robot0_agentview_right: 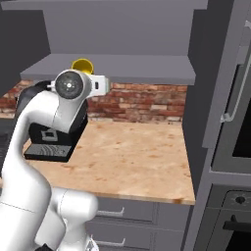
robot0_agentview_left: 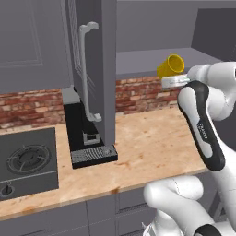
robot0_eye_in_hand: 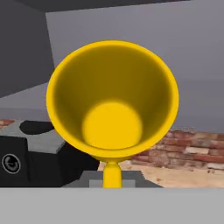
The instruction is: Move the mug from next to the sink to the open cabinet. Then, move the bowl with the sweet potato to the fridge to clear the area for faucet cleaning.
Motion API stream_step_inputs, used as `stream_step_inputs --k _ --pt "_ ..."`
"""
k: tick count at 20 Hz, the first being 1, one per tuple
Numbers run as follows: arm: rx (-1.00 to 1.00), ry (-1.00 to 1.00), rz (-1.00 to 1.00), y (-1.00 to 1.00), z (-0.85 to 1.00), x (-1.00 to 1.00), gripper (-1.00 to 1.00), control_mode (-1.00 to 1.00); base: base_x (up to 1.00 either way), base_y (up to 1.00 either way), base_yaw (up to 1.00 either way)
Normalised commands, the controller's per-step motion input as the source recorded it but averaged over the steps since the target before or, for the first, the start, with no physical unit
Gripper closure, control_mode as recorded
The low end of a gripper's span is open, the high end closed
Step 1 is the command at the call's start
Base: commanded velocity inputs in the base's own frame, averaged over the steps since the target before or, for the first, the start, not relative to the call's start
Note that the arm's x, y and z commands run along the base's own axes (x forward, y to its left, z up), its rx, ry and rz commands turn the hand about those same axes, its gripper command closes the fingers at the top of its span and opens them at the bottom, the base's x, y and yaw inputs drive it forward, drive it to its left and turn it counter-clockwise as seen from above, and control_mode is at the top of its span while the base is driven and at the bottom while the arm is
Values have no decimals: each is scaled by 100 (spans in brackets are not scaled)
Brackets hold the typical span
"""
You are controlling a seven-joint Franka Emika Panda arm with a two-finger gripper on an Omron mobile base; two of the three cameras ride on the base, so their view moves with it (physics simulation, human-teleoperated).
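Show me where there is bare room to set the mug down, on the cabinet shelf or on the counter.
The grey shelf of the open cabinet is bare to the right of the mug, up to its right edge. The counter is bare between the coffee machine and the tall oven unit. It is crowded at the left, around the coffee machine and the stove.

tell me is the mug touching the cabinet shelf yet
Apart. Left base view shows the mug tilted in the air at the gripper, with clear space above the open cabinet's shelf.

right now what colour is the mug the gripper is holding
Bright yellow all over, inside and out. The mug shows best in the hand view, its mouth facing the camera.
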Motion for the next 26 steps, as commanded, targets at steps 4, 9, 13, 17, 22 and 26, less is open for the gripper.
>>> stream_step_inputs --k 4,9,13,17,22,26 --pt "0 7 0 0 56 100 100 -100 0 0 0" --pt "0 11 0 0 41 98 100 -100 0 0 0" --pt "0 3 0 3 -1 12 100 -100 0 0 0" --pt "-6 18 0 10 -27 34 100 -100 0 0 0" --pt "-4 17 0 7 -17 65 100 -100 0 0 0" --pt "0 6 0 0 0 75 100 -100 0 0 0"
